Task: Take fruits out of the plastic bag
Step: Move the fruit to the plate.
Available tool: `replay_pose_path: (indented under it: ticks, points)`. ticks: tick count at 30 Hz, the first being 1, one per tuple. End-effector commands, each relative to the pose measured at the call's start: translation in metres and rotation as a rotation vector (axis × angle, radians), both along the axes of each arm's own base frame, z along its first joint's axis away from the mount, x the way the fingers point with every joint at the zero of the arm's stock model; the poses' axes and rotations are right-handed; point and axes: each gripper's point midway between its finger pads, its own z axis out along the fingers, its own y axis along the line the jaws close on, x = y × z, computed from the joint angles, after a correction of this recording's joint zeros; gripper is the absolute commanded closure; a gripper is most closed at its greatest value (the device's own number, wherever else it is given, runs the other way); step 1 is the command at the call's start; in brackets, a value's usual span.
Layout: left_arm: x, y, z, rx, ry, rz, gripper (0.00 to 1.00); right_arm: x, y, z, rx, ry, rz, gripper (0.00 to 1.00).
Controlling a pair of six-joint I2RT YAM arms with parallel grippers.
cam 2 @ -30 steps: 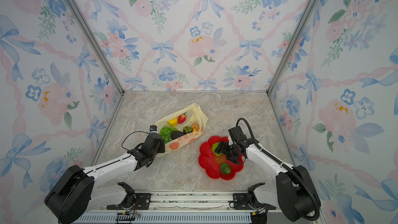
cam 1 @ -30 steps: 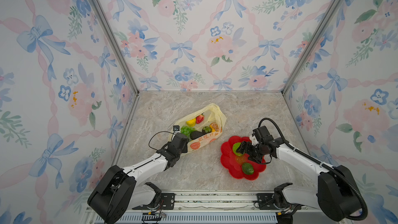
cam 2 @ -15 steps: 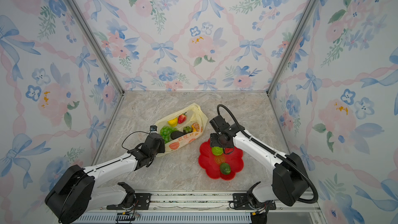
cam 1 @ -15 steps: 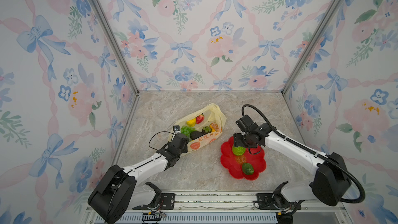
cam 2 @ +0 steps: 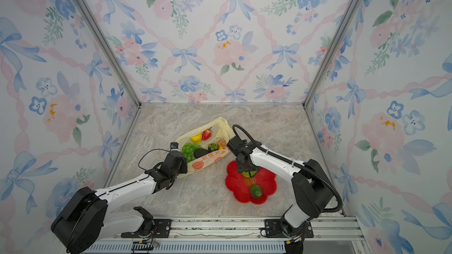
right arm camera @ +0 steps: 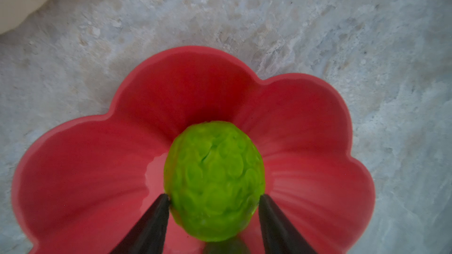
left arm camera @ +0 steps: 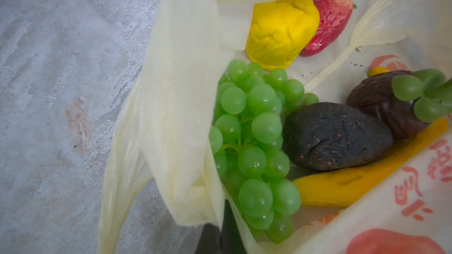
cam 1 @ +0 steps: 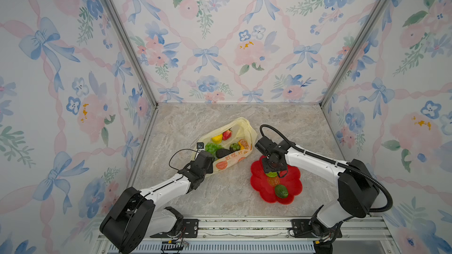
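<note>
The pale yellow plastic bag [cam 1: 241,128] [cam 2: 220,124] lies open on the marble floor. Inside it are a strawberry [cam 1: 227,134], a yellow citrus [left arm camera: 281,30], a grape bunch [left arm camera: 254,138], a dark avocado [left arm camera: 335,135] and a banana [left arm camera: 354,184]. My left gripper [left arm camera: 221,218] [cam 1: 212,161] is shut on the bag's near rim. My right gripper [right arm camera: 214,197] [cam 1: 272,170] reaches down over the red plate [right arm camera: 73,167]. Its fingertips touch both sides of a bumpy green citrus [right arm camera: 214,179] [cam 2: 249,174] resting there. A green lime [cam 1: 281,191] lies nearer on the plate.
Floral walls with metal corner posts enclose the marble floor [cam 1: 195,201] on three sides. A metal rail [cam 1: 244,224] with both arm bases runs along the front edge. The left wrist cable [cam 1: 176,155] loops beside the bag.
My right gripper has shifted a little and turned over the plate's far part by the bag, and its jaws have narrowed onto the green citrus. The left arm and bag have not moved.
</note>
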Motion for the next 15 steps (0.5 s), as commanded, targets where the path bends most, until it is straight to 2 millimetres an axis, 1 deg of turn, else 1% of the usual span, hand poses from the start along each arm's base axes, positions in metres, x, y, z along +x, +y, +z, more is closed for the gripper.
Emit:
replay_pose_path:
  ticks: [1,6,11,15]
  points:
    - [0.001,-0.003,0.001,0.019,-0.002,-0.019,1.00,-0.019,-0.015,-0.002,-0.057,0.050,0.001,0.39]
    - [0.001,-0.002,0.000,0.020,-0.001,-0.018,1.00,-0.032,-0.021,0.001,-0.044,0.075,-0.003,0.39]
    - [0.001,-0.003,0.000,0.018,-0.001,-0.019,1.00,-0.035,-0.022,0.003,-0.039,0.083,-0.003,0.40]
    - [0.001,-0.003,0.001,0.017,-0.002,-0.020,1.00,-0.032,-0.018,0.005,-0.026,0.077,-0.003,0.38]
